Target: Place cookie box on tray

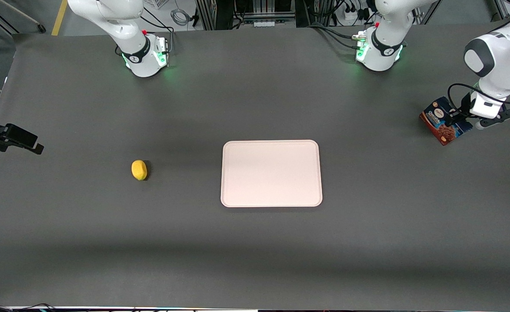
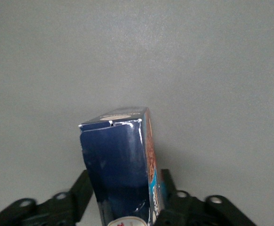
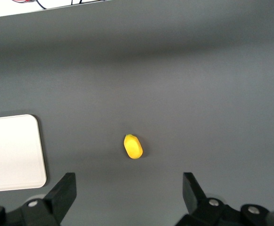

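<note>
The cookie box (image 1: 444, 125), dark blue with a brown-red edge and a cookie picture, is at the working arm's end of the table, tilted on its edge. My left gripper (image 1: 459, 118) is shut on it. In the left wrist view the box (image 2: 120, 160) stands between the two black fingers (image 2: 82, 188), which press on its sides, and the gripper (image 2: 125, 183) holds it over bare grey table. The pale pinkish-white tray (image 1: 272, 173) lies flat and bare in the middle of the table, well away from the box toward the parked arm's end. It also shows in the right wrist view (image 3: 12, 153).
A small yellow lemon-like object (image 1: 139, 170) lies on the table toward the parked arm's end from the tray, and shows in the right wrist view (image 3: 133, 146). The two arm bases (image 1: 378, 52) stand at the table's edge farthest from the front camera.
</note>
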